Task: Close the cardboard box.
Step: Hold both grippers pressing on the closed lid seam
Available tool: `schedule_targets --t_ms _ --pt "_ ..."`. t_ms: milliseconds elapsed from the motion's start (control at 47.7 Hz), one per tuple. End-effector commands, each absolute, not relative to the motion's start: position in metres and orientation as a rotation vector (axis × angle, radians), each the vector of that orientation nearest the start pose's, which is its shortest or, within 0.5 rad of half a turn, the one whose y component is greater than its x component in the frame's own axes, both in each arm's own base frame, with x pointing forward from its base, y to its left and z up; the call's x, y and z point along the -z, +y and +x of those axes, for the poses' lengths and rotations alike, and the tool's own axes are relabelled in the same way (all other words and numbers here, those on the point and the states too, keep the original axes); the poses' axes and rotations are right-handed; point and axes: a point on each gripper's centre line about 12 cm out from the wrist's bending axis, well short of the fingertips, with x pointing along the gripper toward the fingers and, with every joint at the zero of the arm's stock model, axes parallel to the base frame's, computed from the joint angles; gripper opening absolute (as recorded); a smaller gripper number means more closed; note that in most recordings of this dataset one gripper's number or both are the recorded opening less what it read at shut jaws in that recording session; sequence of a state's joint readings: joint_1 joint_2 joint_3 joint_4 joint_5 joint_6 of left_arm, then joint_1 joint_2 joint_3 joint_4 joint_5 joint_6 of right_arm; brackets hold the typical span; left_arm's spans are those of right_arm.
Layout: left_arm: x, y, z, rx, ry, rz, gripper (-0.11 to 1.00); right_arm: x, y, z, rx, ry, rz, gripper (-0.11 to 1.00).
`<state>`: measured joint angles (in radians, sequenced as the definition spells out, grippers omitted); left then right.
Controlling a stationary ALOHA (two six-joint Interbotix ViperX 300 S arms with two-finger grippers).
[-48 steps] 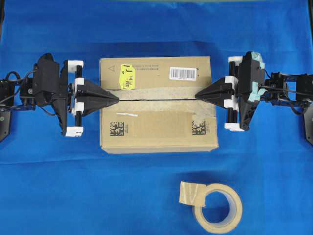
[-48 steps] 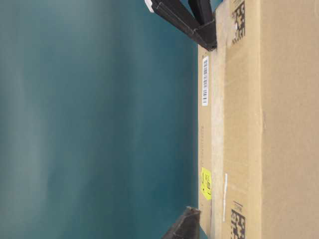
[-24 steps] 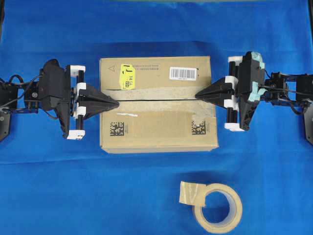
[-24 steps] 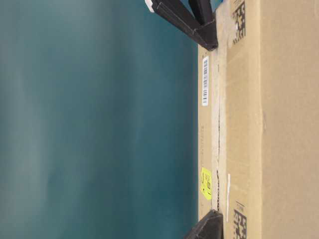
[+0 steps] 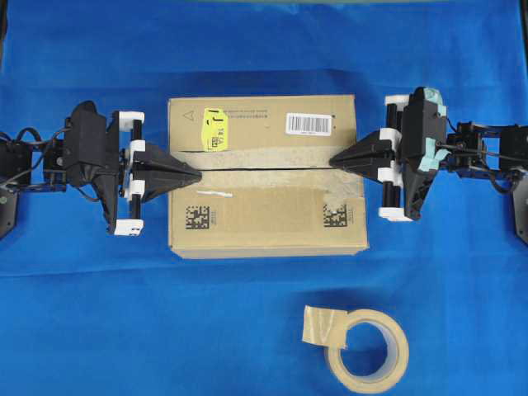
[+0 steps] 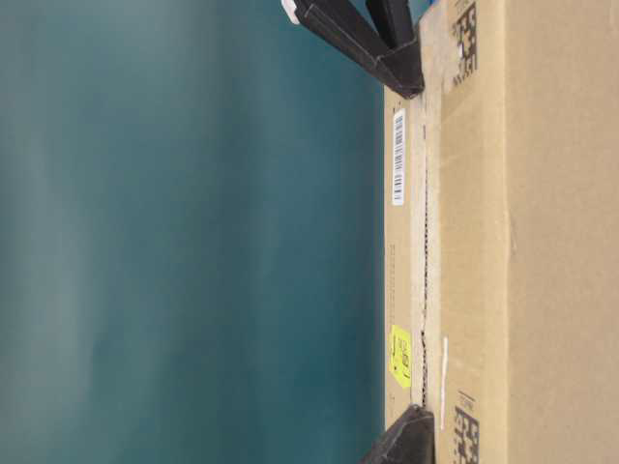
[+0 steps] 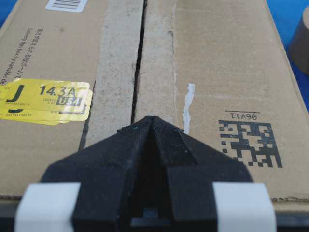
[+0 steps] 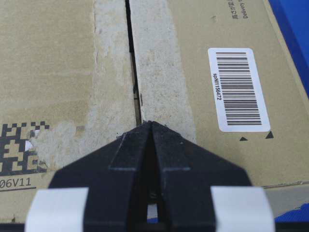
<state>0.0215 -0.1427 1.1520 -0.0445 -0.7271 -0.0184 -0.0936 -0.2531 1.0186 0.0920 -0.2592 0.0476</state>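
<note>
on blue cloth: one cardboard box, flaps down; left claw, right claw both closed.

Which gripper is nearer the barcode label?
Right. The right gripper sits at the seam just below the barcode label; the left gripper is at the box's opposite end.

Cardboard box: "06V11"; yellow sticker "J 143A"; barcode label "spN1156472"
</note>
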Motion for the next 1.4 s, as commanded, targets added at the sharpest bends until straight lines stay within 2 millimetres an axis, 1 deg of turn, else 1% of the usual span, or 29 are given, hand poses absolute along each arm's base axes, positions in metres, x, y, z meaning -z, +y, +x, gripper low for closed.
schedule_targets --t_ms 0,1048,1384 --pt "-0.148 0.011 0.291 -0.065 0.269 -0.053 0.00 -0.170 -0.032 0.302 0.151 0.488 0.150 0.00" --pt "-0.149 0.014 0.292 -0.072 0.266 -0.054 0.01 -0.171 -0.026 0.304 0.133 0.484 0.153 0.00" --pt "-0.149 0.014 0.292 -0.072 0.267 -0.055 0.01 -0.176 -0.021 0.306 0.115 0.450 0.148 0.00"
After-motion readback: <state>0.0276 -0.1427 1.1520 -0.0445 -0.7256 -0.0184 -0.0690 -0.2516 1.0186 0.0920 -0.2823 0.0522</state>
